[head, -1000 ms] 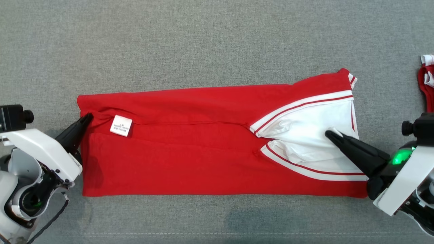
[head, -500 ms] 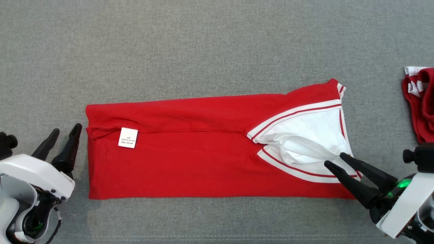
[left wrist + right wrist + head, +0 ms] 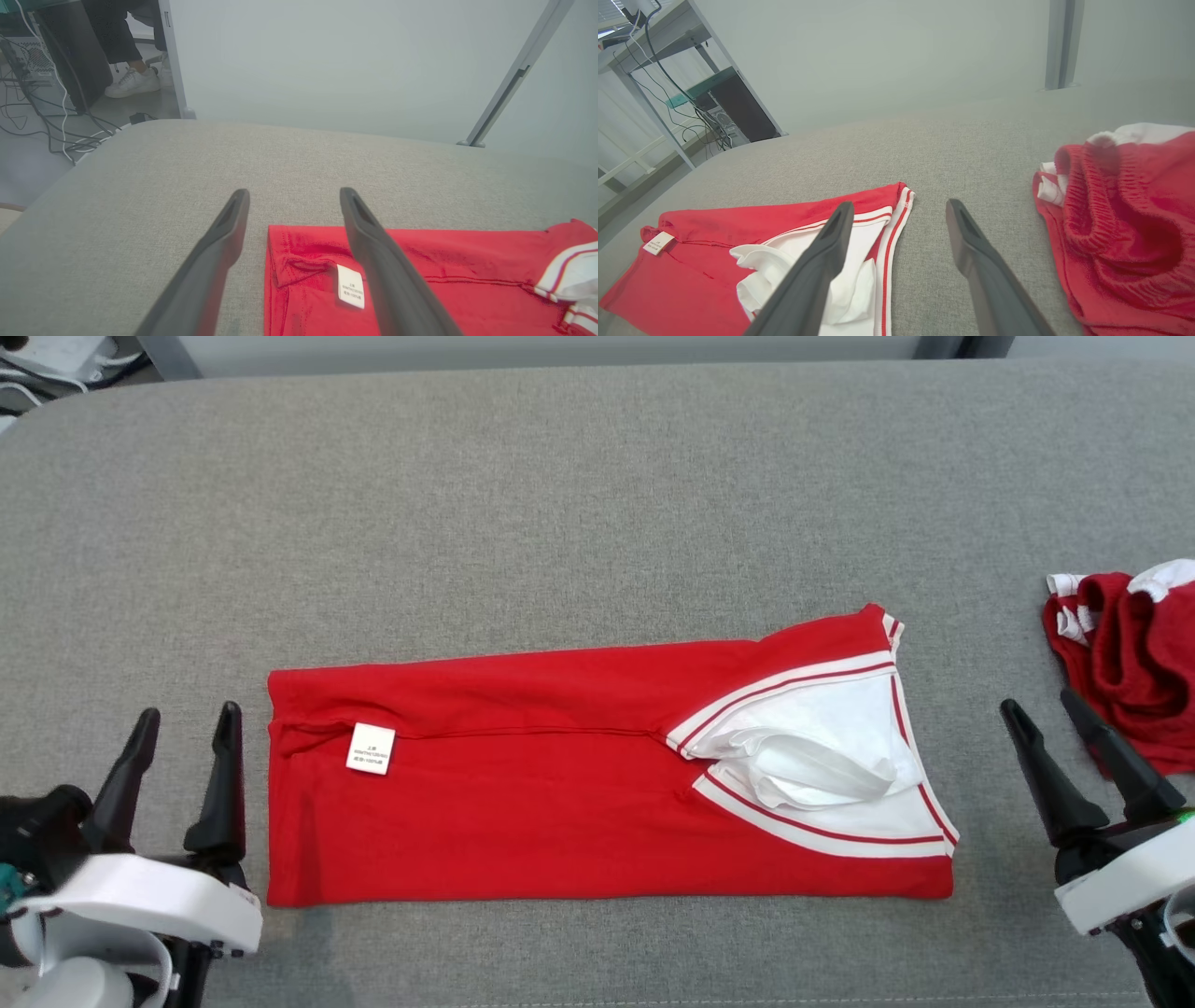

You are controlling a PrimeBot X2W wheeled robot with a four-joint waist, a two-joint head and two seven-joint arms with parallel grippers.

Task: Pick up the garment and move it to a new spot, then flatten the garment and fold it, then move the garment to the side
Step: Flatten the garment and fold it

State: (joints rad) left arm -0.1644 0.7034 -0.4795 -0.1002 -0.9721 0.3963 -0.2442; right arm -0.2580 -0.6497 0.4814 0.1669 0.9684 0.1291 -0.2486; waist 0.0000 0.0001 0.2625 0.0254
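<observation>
The garment (image 3: 560,803), red with a white striped panel (image 3: 812,747) at its right end, lies folded into a long flat band on the grey cloth-covered tabletop (image 3: 560,523). Its long edges are nearly straight and its left edge is square, with a small white label (image 3: 371,749) just inside that edge. At the right end the white cloth is bunched into a loose fold. Beyond the garment's far edge a broad stretch of bare grey runs to the tabletop's far edge and its rounded far-left corner. On the garment's near side the bare strip is much narrower. Off the garment's right end, with a gap of grey between, sits a crumpled heap of red and white cloth (image 3: 1130,653). The left hand (image 3: 188,711) stands just beside the garment's left edge, apart from it, its fingers spread wide and holding nothing. The right hand (image 3: 1038,700) stands past the garment's right end, between it and the crumpled heap. It too is spread wide and empty, and one finger lies close to the heap; whether they touch I cannot tell.
</observation>
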